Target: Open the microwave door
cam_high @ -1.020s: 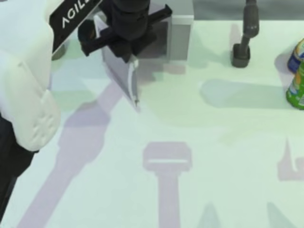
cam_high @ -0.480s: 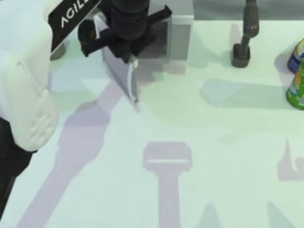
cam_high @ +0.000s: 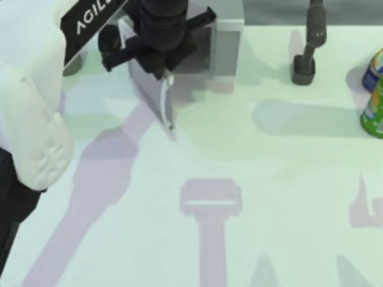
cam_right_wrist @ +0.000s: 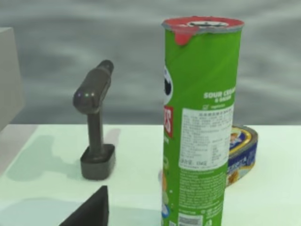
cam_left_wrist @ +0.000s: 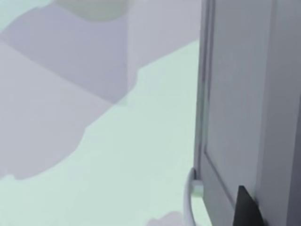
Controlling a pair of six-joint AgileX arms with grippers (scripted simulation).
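Observation:
The silver-grey microwave (cam_high: pixel 228 45) stands at the back of the table, left of centre. The microwave door (cam_high: pixel 146 86) is swung out toward the table's front, its pale bar handle (cam_high: pixel 167 103) on the free edge. My left gripper (cam_high: pixel 164 69) is against the door's face near its free edge and is not gripping the handle. In the left wrist view the door (cam_left_wrist: pixel 240 94) fills one side, the handle (cam_left_wrist: pixel 189 205) curves off its edge, and one black fingertip (cam_left_wrist: pixel 247 209) lies against the door's face. My right arm is out of the top view; one dark fingertip (cam_right_wrist: pixel 94 209) shows in the right wrist view.
A black handheld tool on a stand (cam_high: pixel 305 60) is at the back right. A green chip can (cam_high: pixel 374 107) and a blue tin (cam_high: pixel 374 67) sit at the right edge. A greenish round object (cam_high: pixel 75 63) is partly hidden behind my left arm.
The door's free edge and handle have not visibly swung farther from the microwave's front, nor has my left gripper visibly moved. The other things have not moved either.

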